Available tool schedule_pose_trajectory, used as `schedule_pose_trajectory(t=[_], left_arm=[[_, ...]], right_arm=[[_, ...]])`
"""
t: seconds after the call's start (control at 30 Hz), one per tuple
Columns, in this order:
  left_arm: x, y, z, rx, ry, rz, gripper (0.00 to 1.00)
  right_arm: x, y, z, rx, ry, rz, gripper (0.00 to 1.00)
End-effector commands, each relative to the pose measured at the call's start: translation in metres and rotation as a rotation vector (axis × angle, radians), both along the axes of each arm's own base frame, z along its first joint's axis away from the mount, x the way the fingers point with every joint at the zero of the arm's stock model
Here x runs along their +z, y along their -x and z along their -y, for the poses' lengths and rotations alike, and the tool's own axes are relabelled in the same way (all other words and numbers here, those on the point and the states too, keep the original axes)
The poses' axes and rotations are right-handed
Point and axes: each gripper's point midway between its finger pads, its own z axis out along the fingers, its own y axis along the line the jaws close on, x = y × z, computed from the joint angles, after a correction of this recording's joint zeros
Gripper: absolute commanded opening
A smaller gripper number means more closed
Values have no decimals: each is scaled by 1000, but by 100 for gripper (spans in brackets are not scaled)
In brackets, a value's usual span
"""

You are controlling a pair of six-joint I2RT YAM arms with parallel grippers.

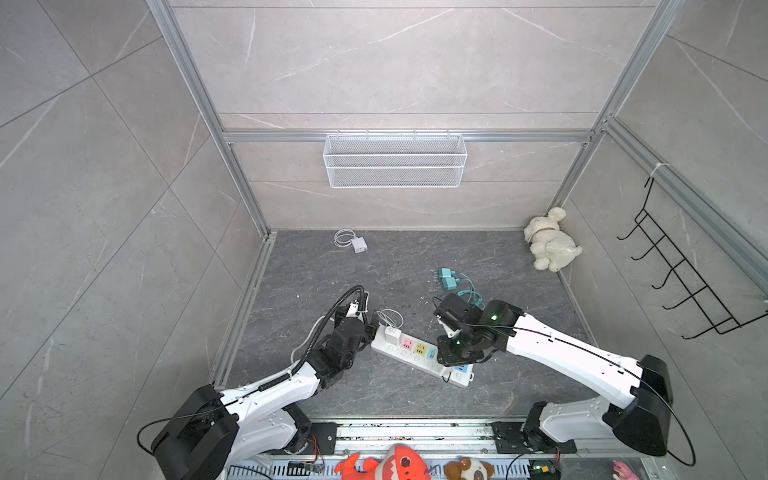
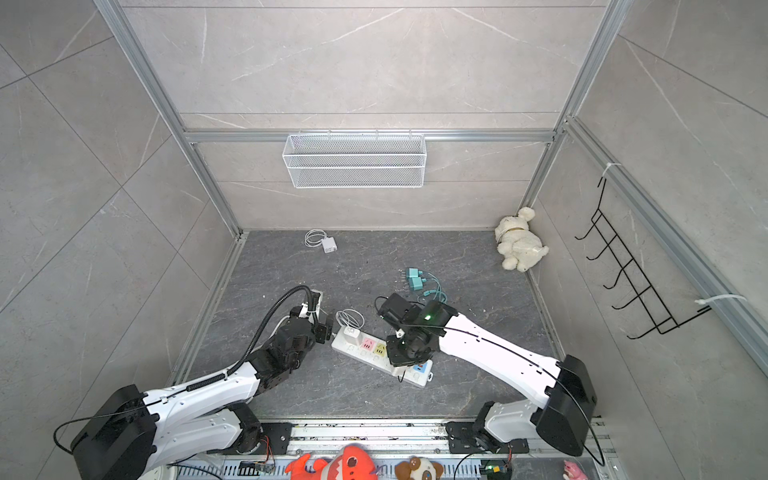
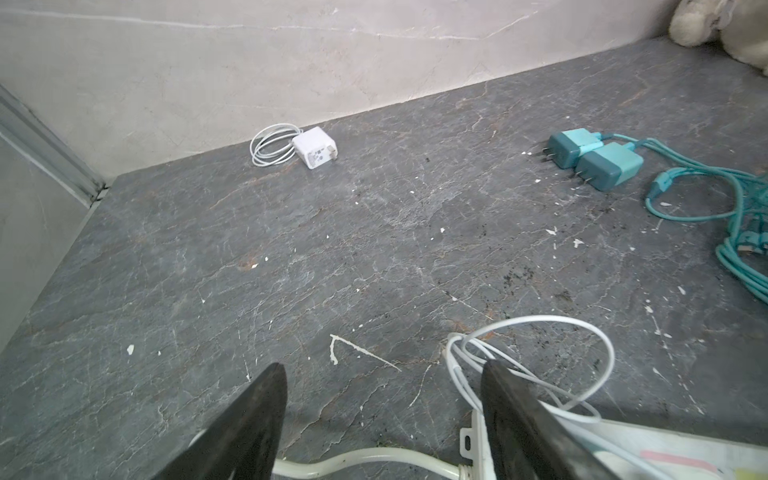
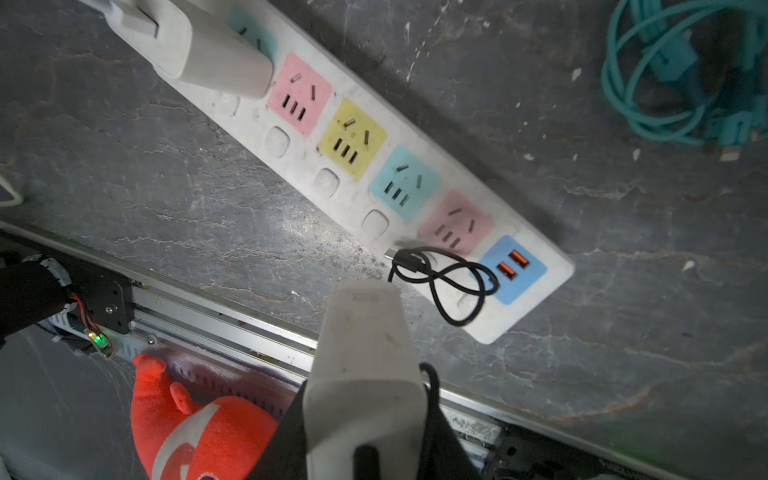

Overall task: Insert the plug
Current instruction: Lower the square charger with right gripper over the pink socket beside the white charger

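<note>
Right end effector (image 4: 365, 415) clamps a pale grey plug (image 4: 361, 332) and holds it above the strip (image 1: 399, 353), which lies slantwise at lower centre of both top views on a dark, veined, stone-look desk (image 1: 332, 270). The plug is a smooth, round-edged block. Its thin black cable (image 4: 457, 286) loops loose over the strip's end beside the orange USB ports (image 4: 512, 266). The left end effector (image 3: 384, 374) stands open with nothing between its fingers, at the strip's left end in the top views, where a white charger (image 1: 392, 332) is already seated. The strip is scuffed white plastic with matte pastel socket faces (image 4: 300, 93) in pink, yellow and blue, each cut with narrow slots. To insert well, the plug's prongs, hidden here, likely need squaring to a free socket's slots before a straight push down. The black loop should be kept off that socket. The light strip probably wants bracing by the left arm, so that it does not skate on the hard desk.
</note>
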Motion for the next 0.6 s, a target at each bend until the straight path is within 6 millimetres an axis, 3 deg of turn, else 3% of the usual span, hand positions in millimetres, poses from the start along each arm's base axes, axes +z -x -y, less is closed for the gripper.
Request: schedule_pose_trajectory(t=[0.0,0.07,0.2,0.37,0.57], left_arm=[[2,-8,-11,61,156,-24,75],[-3,-10,-21,105,194,-41,75],[-11,-14,-21,133,246,-79,69],[-27,-19,-12,136,298,-108,69],[-37,-25,-1,112,355,-112,67]], right_arm=[[4,-7,-11,-120,62,50,16],[4,-10,-23,-143,58,69,16],[-3,-16,-45,-185,18,71,16],[-15,-19,-66,-231,22,66,16],[-11,-35,-78,-276,-2,118,16]])
